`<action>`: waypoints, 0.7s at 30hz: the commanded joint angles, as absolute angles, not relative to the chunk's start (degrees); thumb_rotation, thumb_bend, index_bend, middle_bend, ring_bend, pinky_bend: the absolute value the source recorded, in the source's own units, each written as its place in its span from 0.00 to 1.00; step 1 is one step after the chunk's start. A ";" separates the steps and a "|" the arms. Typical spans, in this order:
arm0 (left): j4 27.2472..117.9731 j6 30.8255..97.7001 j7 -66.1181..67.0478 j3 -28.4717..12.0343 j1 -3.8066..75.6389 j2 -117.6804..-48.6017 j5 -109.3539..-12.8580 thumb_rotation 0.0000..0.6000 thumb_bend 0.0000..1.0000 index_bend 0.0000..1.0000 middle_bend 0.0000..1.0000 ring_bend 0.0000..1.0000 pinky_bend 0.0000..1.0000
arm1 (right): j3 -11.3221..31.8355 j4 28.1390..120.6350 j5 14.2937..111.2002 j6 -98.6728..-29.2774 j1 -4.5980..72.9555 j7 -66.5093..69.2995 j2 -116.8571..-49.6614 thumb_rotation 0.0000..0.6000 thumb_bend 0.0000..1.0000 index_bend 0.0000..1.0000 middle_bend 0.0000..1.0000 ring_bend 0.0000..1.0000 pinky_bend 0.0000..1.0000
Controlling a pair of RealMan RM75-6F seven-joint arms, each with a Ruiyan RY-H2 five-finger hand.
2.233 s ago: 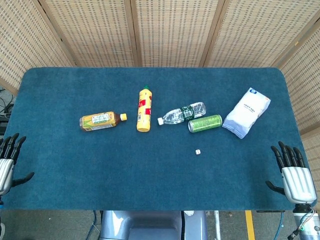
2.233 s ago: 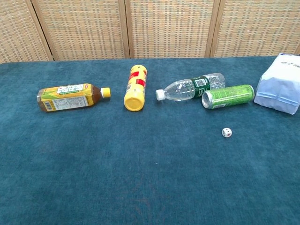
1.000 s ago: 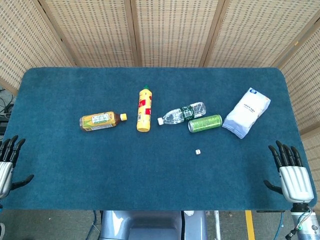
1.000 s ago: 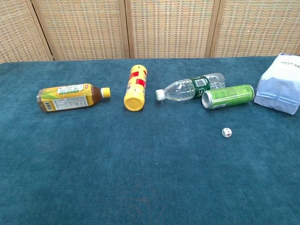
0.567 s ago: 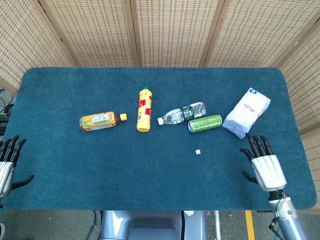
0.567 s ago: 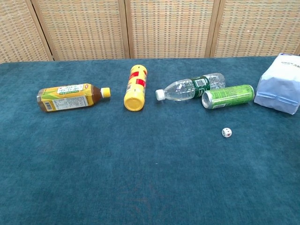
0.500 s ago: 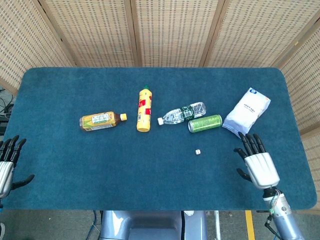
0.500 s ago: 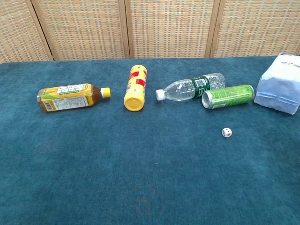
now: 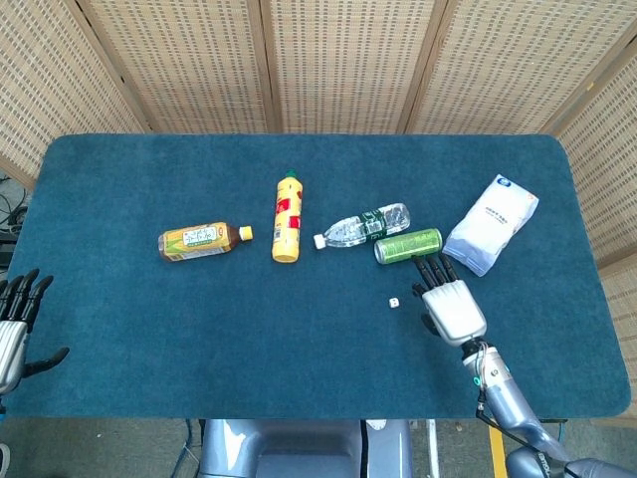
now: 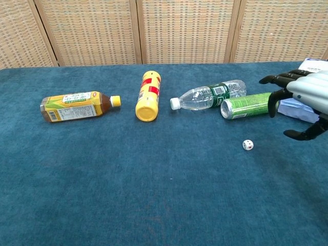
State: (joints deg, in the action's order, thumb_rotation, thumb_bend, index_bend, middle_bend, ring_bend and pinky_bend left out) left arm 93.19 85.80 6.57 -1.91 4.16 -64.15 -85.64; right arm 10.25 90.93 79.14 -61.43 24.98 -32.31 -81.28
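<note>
My right hand [image 9: 453,307] hovers open over the blue table, its fingertips close to the near right end of a green can [image 9: 408,245] lying on its side. In the chest view the right hand [image 10: 306,97] shows at the right edge, fingers spread, partly covering the can [image 10: 248,105] end and holding nothing. A small white die [image 9: 394,302] lies just left of the hand. A clear water bottle [image 9: 363,225] lies behind the can. My left hand [image 9: 12,327] rests open off the table's front left edge.
A yellow bottle [image 9: 287,217] and a tea bottle [image 9: 199,240] lie on their sides left of centre. A white bag [image 9: 492,224] sits to the right of the can, partly hidden by the hand in the chest view. Woven screens stand behind the blue table [image 9: 199,339].
My right hand has moved from the front right table edge leftward and forward to the green can, entering the chest view. The left hand and all objects stayed put.
</note>
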 commanded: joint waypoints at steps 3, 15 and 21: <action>93.18 85.91 6.33 -1.99 4.09 -64.08 -85.49 1.00 0.13 0.00 0.00 0.00 0.00 | 11.28 86.48 73.09 -57.49 28.31 -36.09 -85.11 1.00 0.36 0.41 0.05 0.00 0.00; 93.12 85.89 6.06 -2.06 4.08 -64.00 -85.35 1.00 0.13 0.00 0.00 0.00 0.00 | 10.32 83.99 70.06 -56.78 31.15 -37.21 -88.90 1.00 0.36 0.42 0.05 0.00 0.00; 92.98 85.78 5.71 -2.22 4.09 -63.96 -85.02 1.00 0.13 0.00 0.00 0.00 0.00 | 9.60 83.40 68.91 -56.77 32.06 -37.82 -90.26 1.00 0.36 0.42 0.06 0.00 0.00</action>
State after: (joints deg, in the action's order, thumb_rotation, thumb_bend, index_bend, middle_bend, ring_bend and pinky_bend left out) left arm 92.99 85.80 5.71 -2.21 4.08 -63.96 -85.05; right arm 9.68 83.42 68.98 -56.76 31.96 -37.81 -90.16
